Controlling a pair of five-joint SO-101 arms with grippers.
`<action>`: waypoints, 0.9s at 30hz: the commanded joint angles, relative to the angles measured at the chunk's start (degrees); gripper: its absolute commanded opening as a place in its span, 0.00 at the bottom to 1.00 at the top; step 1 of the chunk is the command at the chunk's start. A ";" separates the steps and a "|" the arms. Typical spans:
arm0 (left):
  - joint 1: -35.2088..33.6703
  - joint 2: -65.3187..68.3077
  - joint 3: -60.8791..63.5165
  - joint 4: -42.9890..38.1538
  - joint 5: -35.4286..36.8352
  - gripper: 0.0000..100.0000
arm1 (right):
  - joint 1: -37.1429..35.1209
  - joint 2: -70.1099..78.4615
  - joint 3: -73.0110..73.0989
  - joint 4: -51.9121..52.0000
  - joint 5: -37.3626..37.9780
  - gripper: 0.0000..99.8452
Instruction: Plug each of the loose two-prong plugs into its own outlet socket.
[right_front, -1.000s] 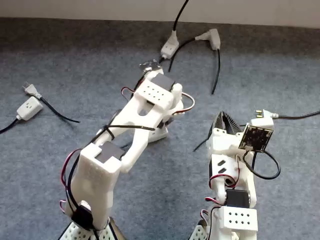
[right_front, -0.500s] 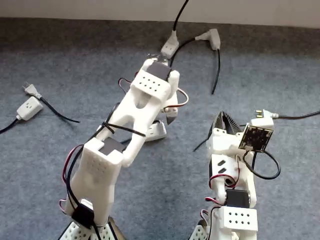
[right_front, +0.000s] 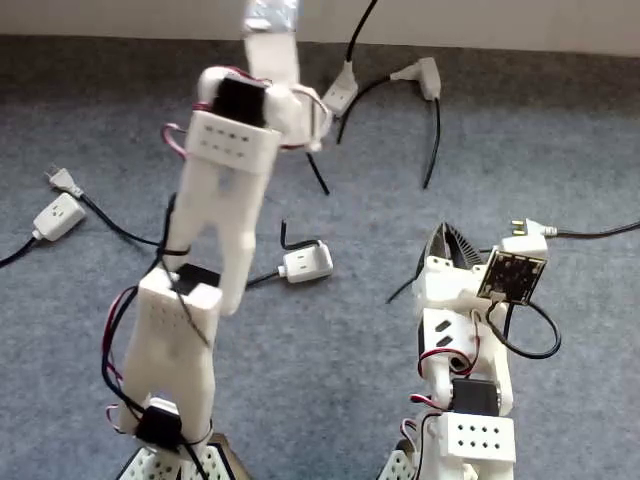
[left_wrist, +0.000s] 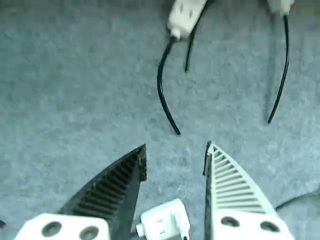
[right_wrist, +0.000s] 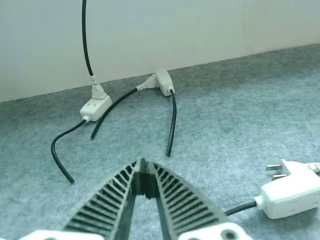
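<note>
A boxy white outlet socket (right_front: 305, 262) is trailed by a black cord (right_front: 263, 279). The left gripper (left_wrist: 175, 149) is partly open, the right gripper (right_wrist: 143, 165) pressed closed.

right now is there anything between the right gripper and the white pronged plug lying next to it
Yes, something is. The right gripper, shut, points out over bare carpet, and the white pronged plug lies off to its side with a white outlet socket and its black cord partly between them. A loose black cable lies farther out, clear of that gap.
</note>
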 joint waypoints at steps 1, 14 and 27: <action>-4.79 -0.66 -8.40 -0.35 -1.14 0.20 | -0.48 -1.10 7.87 0.04 0.70 0.01; -6.90 -1.19 12.79 0.88 -35.16 0.20 | -0.57 -1.10 7.87 0.04 0.70 0.01; -3.74 -6.64 37.14 0.97 -53.19 0.20 | -0.57 -1.10 7.87 -0.13 0.70 0.01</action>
